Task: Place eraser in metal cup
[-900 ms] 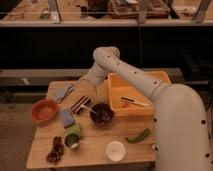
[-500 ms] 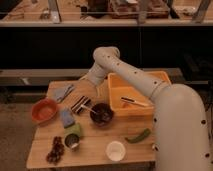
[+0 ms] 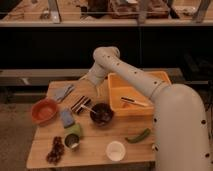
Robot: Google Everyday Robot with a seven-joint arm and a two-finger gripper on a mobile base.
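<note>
Camera view: a wooden table (image 3: pixel 95 150) stands in front of dark shelving, and the robot's white arm (image 3: pixel 140 80) reaches over it from the right, bending at an elbow above the back edge. The gripper (image 3: pixel 86 91) hangs well above the back-left part of the table, just left of the yellow bin (image 3: pixel 150 79). Its jaws are spread wide and hold nothing.

The eraser (image 3: pixel 80 103), a dark striped block, lies flat on the wood just in front of the gripper; no fingertip touches it. The metal cup (image 3: pixel 72 142) stands upright near the front-left of the table, well apart from the eraser, with a green item (image 3: pixel 75 130) touching its back side.

Between eraser and cup lies a blue sponge (image 3: pixel 67 117). An orange bowl (image 3: pixel 44 111) sits at the left edge. A dark bowl (image 3: pixel 102 114) with a spoon resting in it sits just right of the eraser. A grape bunch (image 3: pixel 55 150) lies at the front-left corner, beside the metal cup. A white cup (image 3: pixel 115 150) stands at the front edge, and a green pepper (image 3: pixel 138 135) lies to its right. A pale grey-blue cloth (image 3: pixel 62 92) lies at the back left.
</note>
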